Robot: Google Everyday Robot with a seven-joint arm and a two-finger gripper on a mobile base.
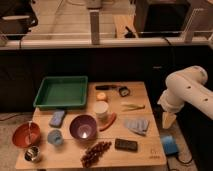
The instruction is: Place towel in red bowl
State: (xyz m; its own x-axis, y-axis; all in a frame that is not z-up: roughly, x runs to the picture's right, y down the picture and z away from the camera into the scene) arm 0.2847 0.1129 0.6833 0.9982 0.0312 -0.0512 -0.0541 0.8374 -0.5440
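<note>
- Table: wooden; the purple bowl stands near its front middle and serves as the reference for every entry below.
- Towel: pale blue-grey, slightly rumpled, lying flat on the table to the right of the purple bowl, apart from it.
- Red bowl: orange-red, well left of the purple bowl at the table's left edge, with a thin pale stick-like item leaning inside it. The towel is not in it.
- Gripper: cream-coloured, pointing down, far right of the purple bowl, beyond the table's right edge and just right of the towel. It holds nothing, and whether it is parted or closed cannot be told.
- Arm: white, entering from the right, above the gripper.
- Green tray: behind the purple bowl, to the left.
- Sponge: dark blue block, left of the purple bowl and slightly behind it.
- Blue cup: just left of the purple bowl.
- Metal cup: front left of the purple bowl, near the red bowl.
- White cup: just behind the purple bowl, to the right.
- Red pepper: between the purple bowl and the towel.
- Grapes: directly in front of the purple bowl.
- Black block: front right of the purple bowl.
</note>
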